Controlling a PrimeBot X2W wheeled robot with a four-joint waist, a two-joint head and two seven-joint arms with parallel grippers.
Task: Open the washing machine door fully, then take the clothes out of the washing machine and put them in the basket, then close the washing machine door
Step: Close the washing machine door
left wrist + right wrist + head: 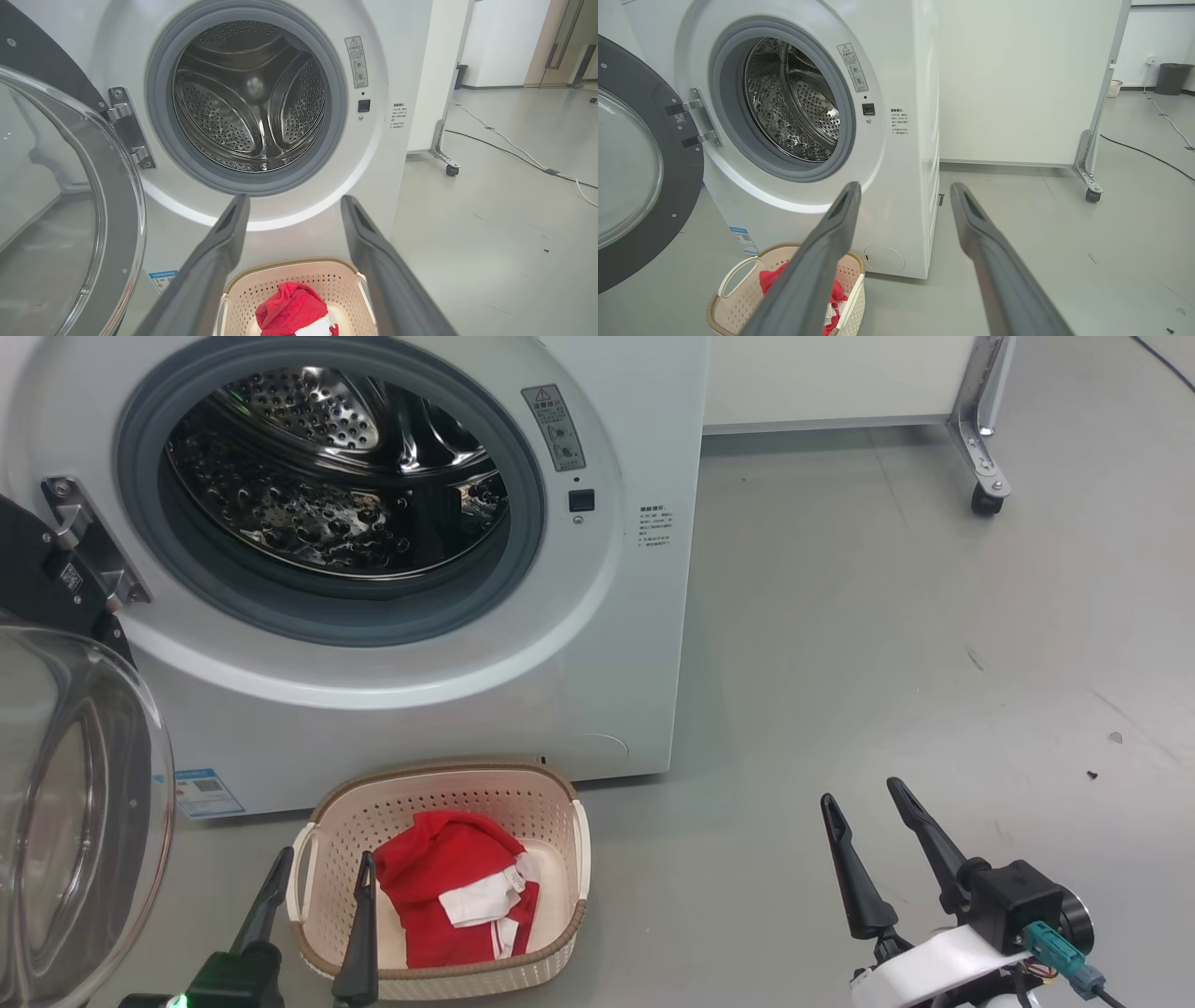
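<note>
**A:** Where are the clothes (pixel 448 877)?

**B:** In the basket (pixel 439 770), which sits on the floor right in front of the machine (pixel 616 644), below its opening. The drum (pixel 336 495) looks empty from where I stand.

**A:** So what is left to do?

**B:** The door (pixel 75 803), I judge. It stands wide open on the hinge (pixel 89 541), which is on the machine's front, on my left of the opening. Its glass bowl bulges out beside me.

**A:** Which hand is closer to it?

**B:** My left hand (pixel 326 852). It hangs in front of the machine, over the basket's left end, with its fingers spread and nothing between them. The door's glass lies just to its left. My right hand (pixel 860 791) is also spread and empty. It sits out past the machine's right corner, over bare floor, well apart from the door.

**A:** And which way must the door go?

**B:** It has to swing round the hinge, from my left of the machine across to the opening. So I reckon my left hand has to get onto the door's outer face, away from the hinge, and then sweep rightward toward the machine's front. I cannot place the door's free edge exactly. I also cannot tell whether its lower rim would clear the basket on the way round.
</note>
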